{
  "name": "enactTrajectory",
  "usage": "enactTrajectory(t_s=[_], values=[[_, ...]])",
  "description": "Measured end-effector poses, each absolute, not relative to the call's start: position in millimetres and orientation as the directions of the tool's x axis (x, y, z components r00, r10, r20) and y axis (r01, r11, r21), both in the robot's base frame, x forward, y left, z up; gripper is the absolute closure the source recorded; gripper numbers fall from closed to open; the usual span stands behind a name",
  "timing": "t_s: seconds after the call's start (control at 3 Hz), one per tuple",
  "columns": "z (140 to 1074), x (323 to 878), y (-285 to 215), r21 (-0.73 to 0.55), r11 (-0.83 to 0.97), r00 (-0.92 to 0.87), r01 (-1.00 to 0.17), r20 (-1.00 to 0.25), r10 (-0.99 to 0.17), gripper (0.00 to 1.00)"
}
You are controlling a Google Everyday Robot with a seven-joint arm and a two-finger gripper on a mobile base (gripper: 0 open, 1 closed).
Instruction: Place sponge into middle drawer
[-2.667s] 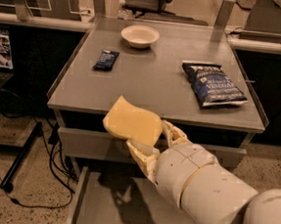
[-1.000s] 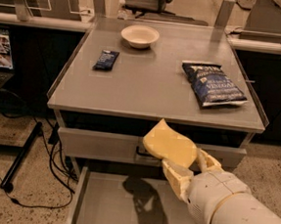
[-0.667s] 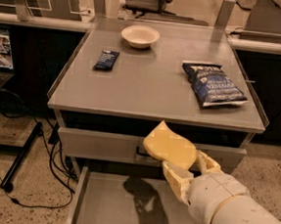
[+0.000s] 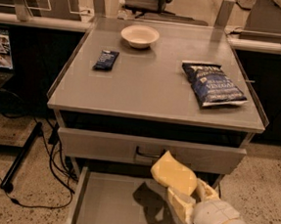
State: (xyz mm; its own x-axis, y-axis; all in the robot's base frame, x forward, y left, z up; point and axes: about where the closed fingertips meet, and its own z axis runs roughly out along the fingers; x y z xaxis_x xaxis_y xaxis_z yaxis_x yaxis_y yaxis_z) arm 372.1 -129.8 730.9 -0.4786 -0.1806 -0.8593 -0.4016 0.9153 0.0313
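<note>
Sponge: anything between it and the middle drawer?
Nothing visible. The end effector holds the sponge over the right part of the open middle drawer; the floor beneath shows only a shadow.

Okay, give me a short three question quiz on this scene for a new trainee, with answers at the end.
1. True or false: the sponge lies flat on the open drawer's floor.
2. What does the gripper, low right above that drawer, hold? A) cup B) sponge C) bottle
3. How many items sit on the table?
Key: 1 false, the gripper holds it above the floor. 2 B. 3 three.
</note>
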Motion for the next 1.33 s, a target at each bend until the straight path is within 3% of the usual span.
enactTrajectory(t_s=[1.0,1.33], values=[[569,367,-119,0.319,0.896,-0.635,-0.308,-0.77,0.056,1.0],[569,367,-119,0.319,0.896,-0.635,-0.308,-0.77,0.056,1.0]])
